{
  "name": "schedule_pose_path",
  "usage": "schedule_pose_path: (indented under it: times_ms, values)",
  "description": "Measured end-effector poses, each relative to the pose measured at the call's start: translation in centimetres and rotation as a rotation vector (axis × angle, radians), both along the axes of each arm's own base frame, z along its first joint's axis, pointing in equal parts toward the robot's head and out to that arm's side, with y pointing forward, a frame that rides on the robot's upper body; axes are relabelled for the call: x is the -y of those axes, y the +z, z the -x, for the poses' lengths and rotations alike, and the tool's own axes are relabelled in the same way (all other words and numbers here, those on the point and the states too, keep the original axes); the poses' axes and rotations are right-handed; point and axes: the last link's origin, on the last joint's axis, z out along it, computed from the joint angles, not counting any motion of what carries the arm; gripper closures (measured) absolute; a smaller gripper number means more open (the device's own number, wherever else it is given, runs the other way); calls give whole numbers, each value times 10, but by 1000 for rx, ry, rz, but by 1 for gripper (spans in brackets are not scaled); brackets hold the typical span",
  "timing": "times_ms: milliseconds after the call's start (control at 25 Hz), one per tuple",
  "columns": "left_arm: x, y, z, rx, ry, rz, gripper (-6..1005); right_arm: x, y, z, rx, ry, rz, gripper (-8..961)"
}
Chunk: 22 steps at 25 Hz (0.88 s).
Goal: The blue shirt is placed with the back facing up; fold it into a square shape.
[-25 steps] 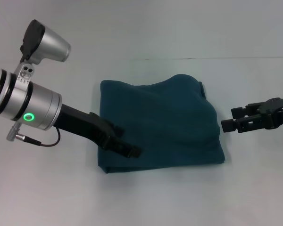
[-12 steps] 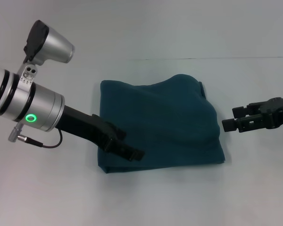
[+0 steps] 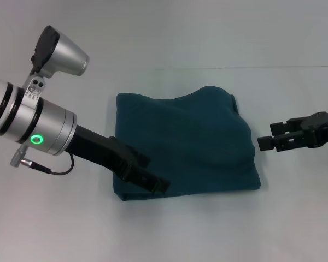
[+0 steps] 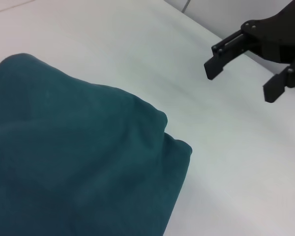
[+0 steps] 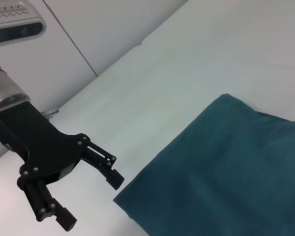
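folded blue shirt, left gripper over edge, seemingly open

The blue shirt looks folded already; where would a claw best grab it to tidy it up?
Probably at the bulging far right corner of the blue shirt, coming in from the robot's right. That side humps and curves, while the near and left edges lie straight. The open right claw hovers just off that side.
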Motion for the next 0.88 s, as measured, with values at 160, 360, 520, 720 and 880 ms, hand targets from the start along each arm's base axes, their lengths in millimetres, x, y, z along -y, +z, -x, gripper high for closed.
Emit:
schedule_pose_path:
  times_ms: [160, 360, 520, 720, 880]
  values:
    - [0, 0, 0, -1, -1, -1, 53, -2, -1, 0, 4, -3, -14, 37]
    - [-1, 0, 1, -2, 1, -6, 53, -3, -5, 3, 5, 4, -8, 37]
    - [0, 1, 3, -3, 5, -8, 53, -3, -5, 3, 4, 5, -6, 36]
    - [0, 1, 3, -3, 5, -8, 53, -3, -6, 3, 3, 5, -5, 36]
    - [-1, 1, 2, -3, 4, -9, 53, -3, -7, 3, 3, 5, -4, 36]
